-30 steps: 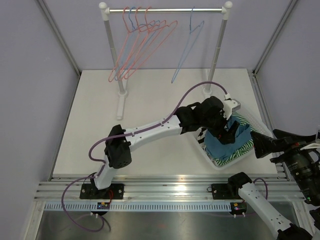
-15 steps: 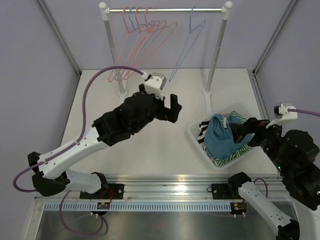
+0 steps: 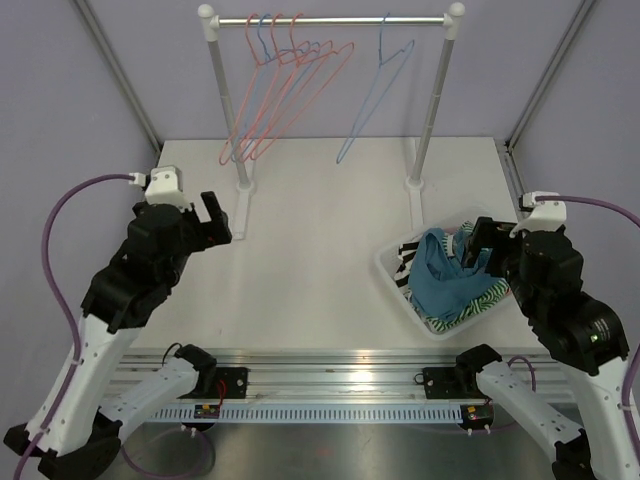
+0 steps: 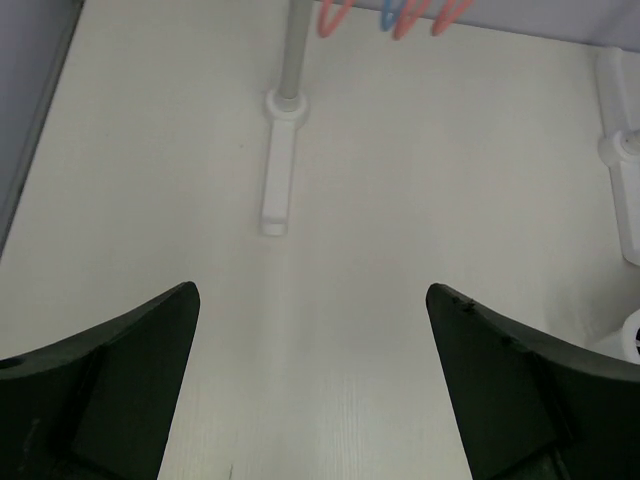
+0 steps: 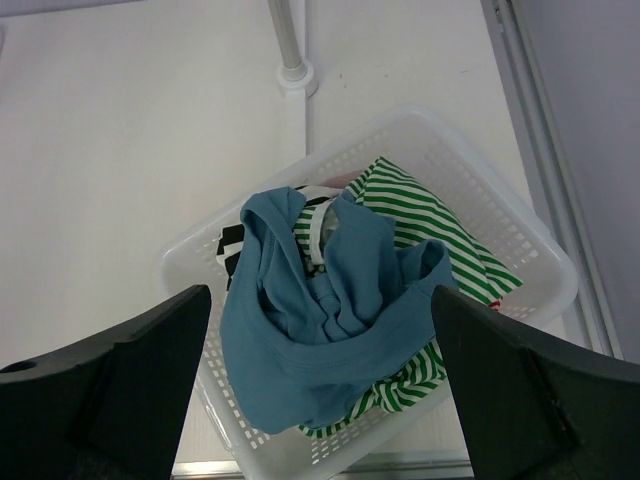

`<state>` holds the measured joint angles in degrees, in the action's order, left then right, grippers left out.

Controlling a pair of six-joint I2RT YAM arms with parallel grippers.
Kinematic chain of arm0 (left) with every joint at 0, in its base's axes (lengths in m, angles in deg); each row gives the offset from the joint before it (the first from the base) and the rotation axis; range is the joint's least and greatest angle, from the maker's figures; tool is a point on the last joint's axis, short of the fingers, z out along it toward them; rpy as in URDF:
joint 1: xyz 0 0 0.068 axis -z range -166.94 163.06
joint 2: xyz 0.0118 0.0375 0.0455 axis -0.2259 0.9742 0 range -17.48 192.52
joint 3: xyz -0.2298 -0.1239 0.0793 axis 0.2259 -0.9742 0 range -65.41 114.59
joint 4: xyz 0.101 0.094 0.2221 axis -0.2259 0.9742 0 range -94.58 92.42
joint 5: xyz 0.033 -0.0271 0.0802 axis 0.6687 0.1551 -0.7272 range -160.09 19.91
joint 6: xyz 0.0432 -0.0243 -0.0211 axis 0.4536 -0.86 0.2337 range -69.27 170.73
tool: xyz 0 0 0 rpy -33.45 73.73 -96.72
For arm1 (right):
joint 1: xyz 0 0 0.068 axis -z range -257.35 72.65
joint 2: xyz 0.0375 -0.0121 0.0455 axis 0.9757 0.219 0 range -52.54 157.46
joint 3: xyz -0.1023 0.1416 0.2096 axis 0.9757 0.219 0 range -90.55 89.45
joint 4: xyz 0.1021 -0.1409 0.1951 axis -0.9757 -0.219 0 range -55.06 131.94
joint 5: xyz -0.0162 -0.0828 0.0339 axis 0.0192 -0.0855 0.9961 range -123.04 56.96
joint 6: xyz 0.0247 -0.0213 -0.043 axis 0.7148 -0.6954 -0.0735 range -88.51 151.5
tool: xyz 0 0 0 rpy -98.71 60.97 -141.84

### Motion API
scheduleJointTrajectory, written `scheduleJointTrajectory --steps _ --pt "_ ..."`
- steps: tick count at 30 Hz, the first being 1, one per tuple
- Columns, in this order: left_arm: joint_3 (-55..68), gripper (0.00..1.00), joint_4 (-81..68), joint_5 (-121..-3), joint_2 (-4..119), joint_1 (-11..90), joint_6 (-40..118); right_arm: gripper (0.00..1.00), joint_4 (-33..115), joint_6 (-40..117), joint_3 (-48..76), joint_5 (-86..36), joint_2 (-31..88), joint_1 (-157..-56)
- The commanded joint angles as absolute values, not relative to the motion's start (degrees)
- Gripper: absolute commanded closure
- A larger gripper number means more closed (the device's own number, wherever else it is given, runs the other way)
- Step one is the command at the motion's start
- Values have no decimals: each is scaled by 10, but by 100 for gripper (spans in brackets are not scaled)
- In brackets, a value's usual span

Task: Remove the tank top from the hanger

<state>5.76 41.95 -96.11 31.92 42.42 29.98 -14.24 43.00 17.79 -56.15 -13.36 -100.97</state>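
A blue tank top [image 3: 440, 276] lies crumpled in a white basket [image 3: 392, 262] at the right of the table, on top of a green-striped garment [image 3: 487, 296]. No hanger shows inside it. Several pink and blue wire hangers [image 3: 292, 88] and one lone blue hanger [image 3: 376, 88] hang bare on the rail. My left gripper [image 3: 212, 216] is open and empty over the left of the table, near the rack's left foot. My right gripper [image 3: 480, 244] is open and empty above the basket; its wrist view looks down on the tank top [image 5: 300, 340] between its fingers [image 5: 170, 350].
The rack's left foot [image 4: 280, 170] lies ahead of my left gripper [image 4: 311, 292], with the right foot [image 4: 622, 165] at that view's edge. The basket rim [image 5: 470, 160] sits close to the table's right rail [image 5: 545, 150]. Violet walls enclose the sides.
My left arm has drawn back from the basket and swung across to the left of the table. My right arm has come down and slightly left above the basket.
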Motion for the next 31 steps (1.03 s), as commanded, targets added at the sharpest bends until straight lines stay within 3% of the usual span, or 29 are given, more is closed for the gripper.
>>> scheduleJointTrajectory --steps 1,10,31 --pt "60 1 486 -974 257 412 322 0 -151 405 166 -606 -160 -1007" --pt "77 1 597 -990 152 412 333 1 -194 406 143 -585 -210 -1007" --pt "33 1 576 -1023 78 412 343 0 -164 413 161 -544 -208 -1008"
